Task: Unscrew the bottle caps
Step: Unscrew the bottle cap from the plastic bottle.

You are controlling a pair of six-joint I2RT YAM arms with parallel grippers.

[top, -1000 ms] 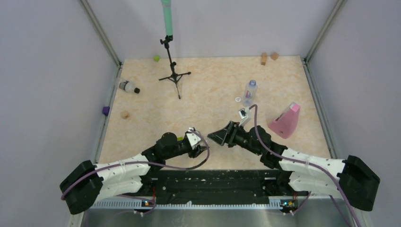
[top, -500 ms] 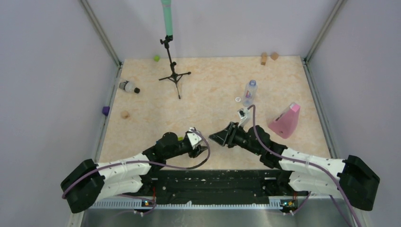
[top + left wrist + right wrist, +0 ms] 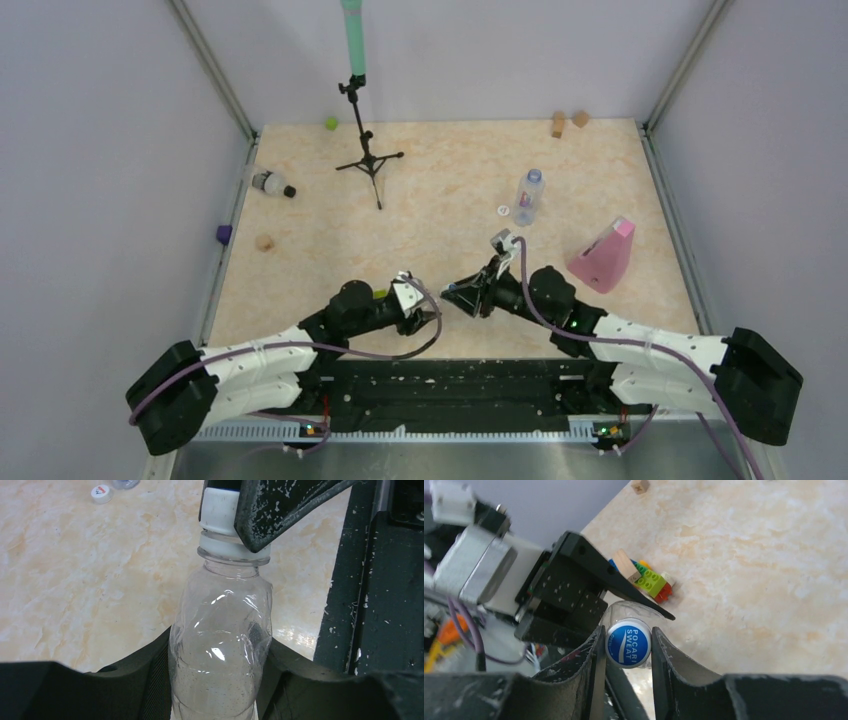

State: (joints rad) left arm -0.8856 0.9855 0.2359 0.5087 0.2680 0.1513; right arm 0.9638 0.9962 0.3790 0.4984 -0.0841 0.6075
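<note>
My left gripper [image 3: 218, 647] is shut on the body of a small clear bottle [image 3: 220, 630] and holds it near the table's front edge [image 3: 425, 308]. My right gripper [image 3: 626, 639] is shut on that bottle's cap [image 3: 628, 643], which is blue on top with white sides [image 3: 219, 510]. The two grippers meet in the top view, the right one [image 3: 456, 295] just right of the left. A second bottle [image 3: 528, 195] with a blue cap and a purplish label stands upright farther back. A third bottle [image 3: 268, 183] with a black cap lies at the far left. A loose white cap [image 3: 503, 210] lies beside the standing bottle.
A pink wedge [image 3: 603, 256] stands to the right. A black tripod stand [image 3: 367, 152] is at the back. Small blocks lie about: purple [image 3: 223, 233], tan [image 3: 264, 241], green [image 3: 330, 123], two tan [image 3: 568, 121]. Coloured toy bricks [image 3: 649, 580] lie beside the left gripper.
My right wrist has turned about the cap and shifted slightly left; its camera housing has swung left. The left arm keeps the bottle in place.
</note>
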